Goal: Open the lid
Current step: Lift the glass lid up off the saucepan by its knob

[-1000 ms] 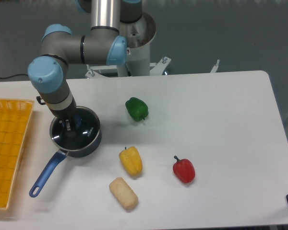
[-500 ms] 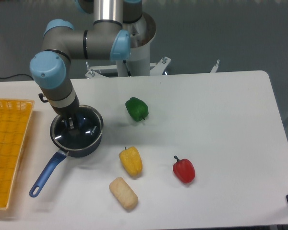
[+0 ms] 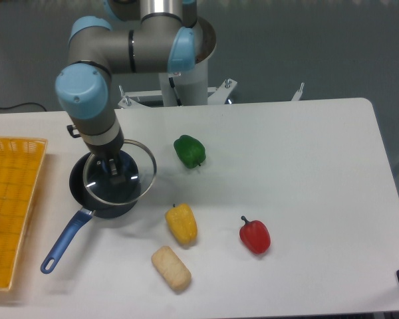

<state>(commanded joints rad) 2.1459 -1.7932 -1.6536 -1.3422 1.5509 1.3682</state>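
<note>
- The lid is held by its blue knob in the gripper, whose fingers are closed on the knob from above.
- The lid is seen raised off the saucepan and offset toward the bench's right edge, so that its rim overhangs the pan's right wall; it is judged to be clear of the pan, though contact at the left side cannot be ruled out.
- The pan stands near the bench's left edge, with its long handle pointing toward the front left corner.
- Nothing can be made out inside the pan; the interior appears dark.
- A yellow basket lies at the left edge.
- Bare bench is available to the right of the pan, beyond the green pepper and the yellow pepper, for setting the lid down.
</note>
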